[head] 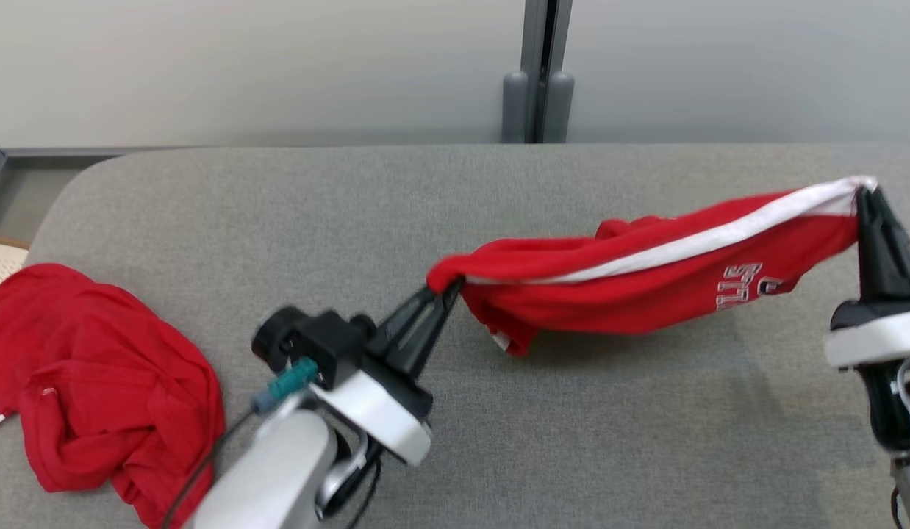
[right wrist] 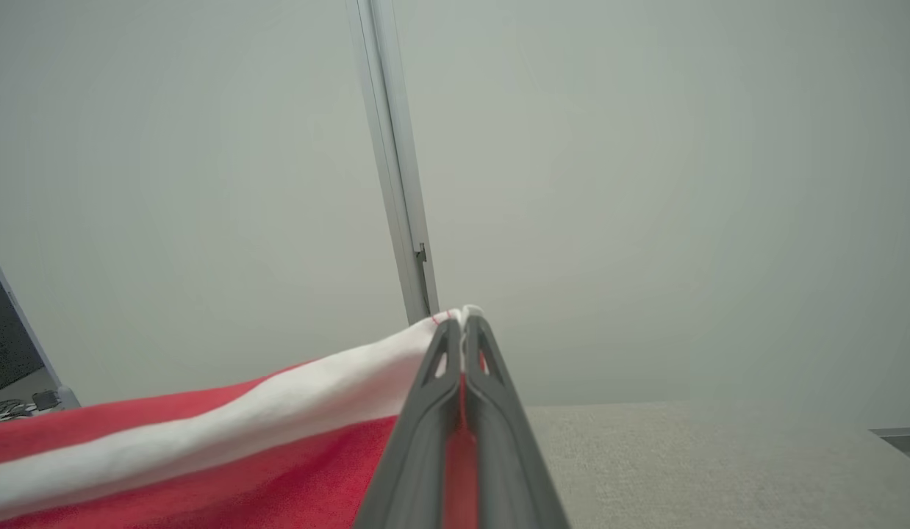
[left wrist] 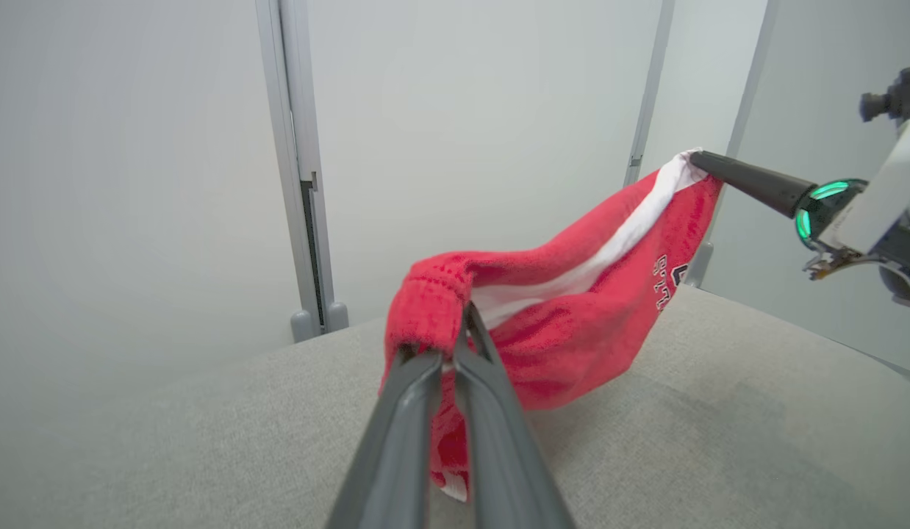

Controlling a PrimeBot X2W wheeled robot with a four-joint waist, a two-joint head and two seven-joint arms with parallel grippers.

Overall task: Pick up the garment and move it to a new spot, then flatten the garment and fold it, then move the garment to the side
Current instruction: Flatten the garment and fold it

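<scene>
Red garment with a white stripe (head: 646, 272) is hanging stretched over the grey fabric counter (head: 572, 441), right of centre. Left hand (head: 449, 288) is pinching its left end; right hand (head: 864, 192) is pinching its far-right striped corner.

I see a grey fabric-covered surface (head: 572, 441) with a rounded far-left corner. A crumpled red cloth (head: 95, 382) lies on its near left part, reaching the left edge.
</scene>
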